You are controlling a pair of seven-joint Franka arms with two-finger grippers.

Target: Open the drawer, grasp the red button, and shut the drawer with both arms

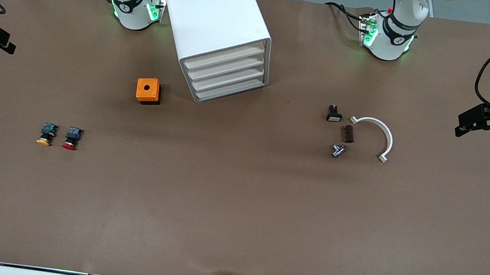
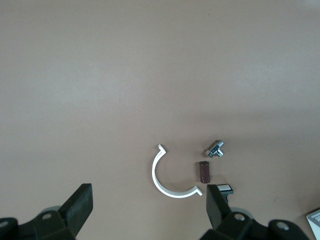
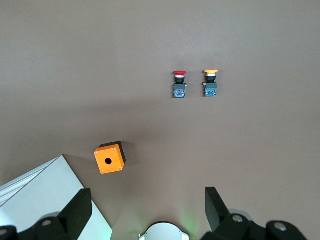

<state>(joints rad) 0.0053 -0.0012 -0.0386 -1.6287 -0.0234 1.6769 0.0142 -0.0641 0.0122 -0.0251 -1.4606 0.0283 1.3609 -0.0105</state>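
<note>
The red button (image 1: 70, 138) lies on its side on the open counter (image 1: 234, 221), toward the right arm's end, just beside a yellow button (image 1: 46, 134). Both are nearer the front camera than anything else on the counter.

Farther from the camera, toward the left arm's end, lies a cluster of small parts: a metal fitting (image 1: 337, 150), a dark brown block (image 1: 348, 133), a white curved clip (image 1: 375, 136) and a small black switch (image 1: 334, 113). They lie close together but apart.

An orange box (image 1: 148, 90) with a round hole in its top face stands between the buttons and the drawer cabinet (image 1: 216, 29). The hole probably serves as a button seat.

The white drawer cabinet stands farthest, turned at an angle so its drawer fronts face the camera. All four drawers (image 1: 229, 75) sit flush and shut.

With the red button outside on the counter and the drawers shut, the scene fits either a stage with the drawer yet to open or one with it shut again.

The right hand (image 3: 145, 212) hangs high over the counter's right-arm end, fingers spread wide, holding nothing. The left hand (image 2: 147, 210) hangs over the left-arm end, likewise wide and holding nothing. Both arms wait clear of the work area.
</note>
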